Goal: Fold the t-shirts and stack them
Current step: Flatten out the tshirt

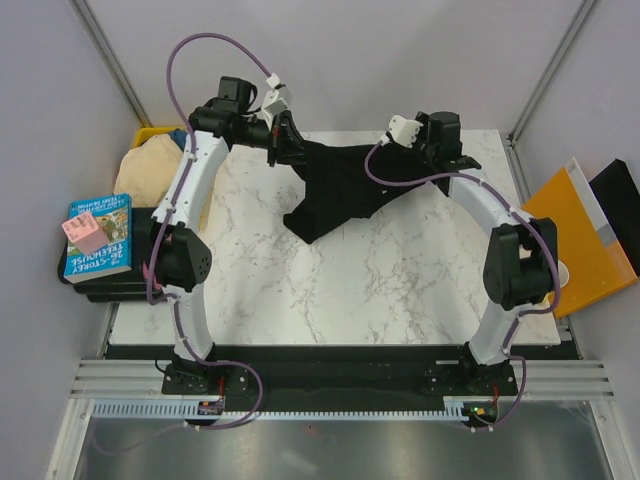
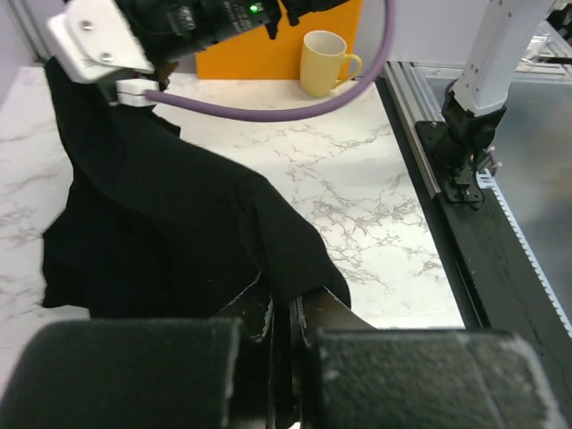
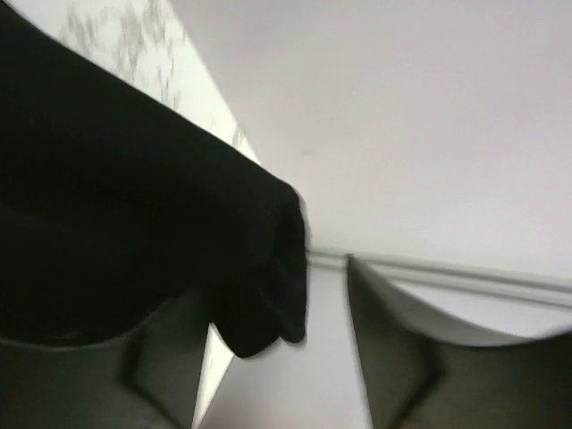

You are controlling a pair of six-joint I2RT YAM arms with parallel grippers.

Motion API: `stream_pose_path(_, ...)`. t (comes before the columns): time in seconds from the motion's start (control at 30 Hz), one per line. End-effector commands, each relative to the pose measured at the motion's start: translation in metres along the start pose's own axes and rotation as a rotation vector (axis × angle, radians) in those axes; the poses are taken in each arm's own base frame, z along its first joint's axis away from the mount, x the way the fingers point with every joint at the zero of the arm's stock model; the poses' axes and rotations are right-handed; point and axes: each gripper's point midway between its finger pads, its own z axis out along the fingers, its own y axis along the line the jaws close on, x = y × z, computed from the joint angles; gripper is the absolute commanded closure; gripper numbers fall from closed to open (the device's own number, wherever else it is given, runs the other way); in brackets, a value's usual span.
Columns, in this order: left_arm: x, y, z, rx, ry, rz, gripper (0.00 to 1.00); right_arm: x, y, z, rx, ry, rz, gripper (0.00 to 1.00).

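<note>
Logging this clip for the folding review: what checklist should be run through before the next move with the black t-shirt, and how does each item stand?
1. Left fingers clamped on the black t-shirt: ok.
2. Right fingers apart: ok.
3. Shirt free of the right fingers: not ok, a fold hangs over one finger.
4. Shirt spread flat on the table: not ok, it is bunched and uneven.
5. Beige t-shirt out of the way: ok, heaped at the table's left edge.
6. Mug apart from the cloth: ok.
</note>
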Motion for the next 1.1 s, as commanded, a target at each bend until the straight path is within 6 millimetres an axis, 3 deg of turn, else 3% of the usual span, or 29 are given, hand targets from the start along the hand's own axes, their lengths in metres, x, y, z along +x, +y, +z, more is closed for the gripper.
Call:
stream_pose_path(0.0,-0.006,-0.008,0.016,0.082,-0.041,-0.008,0.98,0.038,-0.011,0.008,0.066,0.199,0.13,0.2)
stream_pose_path(0.03,-0.001,-0.006,0.021,0.093,-0.039,-0.018,0.98,0.04,-0.01,0.009,0.074,0.214,0.182,0.06)
stream_pose_path(0.07,0.0,-0.005,0.024,0.099,-0.038,-0.017,0.98,0.041,-0.007,0.009,0.067,0.224,0.2,0.02)
stream_pose_path(0.3,0.006,0.001,0.036,0.117,-0.032,-0.035,0.98,0.025,0.021,-0.014,-0.19,0.181,0.318,0.02)
stream_pose_path(0.4,0.01,0.004,0.039,0.12,-0.031,-0.062,0.98,0.032,0.026,-0.026,-0.258,0.188,0.367,0.02)
stream_pose_path(0.53,0.016,0.008,0.044,0.138,-0.037,-0.094,0.98,0.072,0.028,-0.031,-0.267,0.288,0.46,0.02)
stream_pose_path(0.57,0.018,0.011,0.046,0.145,-0.042,-0.106,0.98,0.067,0.026,-0.037,-0.277,0.278,0.51,0.02)
stream_pose_path(0.63,0.02,0.013,0.055,0.168,-0.045,-0.124,0.98,0.047,0.025,-0.046,-0.323,0.2,0.563,0.02)
stream_pose_path(0.67,0.017,0.012,0.058,0.191,-0.058,-0.146,0.98,0.018,0.02,-0.059,-0.383,0.073,0.602,0.02)
stream_pose_path(0.73,0.021,0.013,0.066,0.221,-0.057,-0.216,0.98,-0.019,0.013,-0.083,-0.46,-0.076,0.653,0.02)
stream_pose_path(0.77,0.023,0.016,0.069,0.226,-0.056,-0.235,0.98,-0.051,0.014,-0.101,-0.56,-0.215,0.674,0.02)
stream_pose_path(0.9,0.035,0.039,0.079,0.18,-0.039,-0.26,0.98,-0.121,0.007,-0.141,-0.694,-0.427,0.733,0.02)
stream_pose_path(1.0,0.044,0.063,0.085,0.083,-0.026,-0.271,0.98,-0.153,0.015,-0.154,-0.743,-0.473,0.72,0.02)
stream_pose_path(1.07,0.05,0.076,0.087,0.018,-0.02,-0.292,0.98,-0.164,0.023,-0.156,-0.761,-0.48,0.71,0.02)
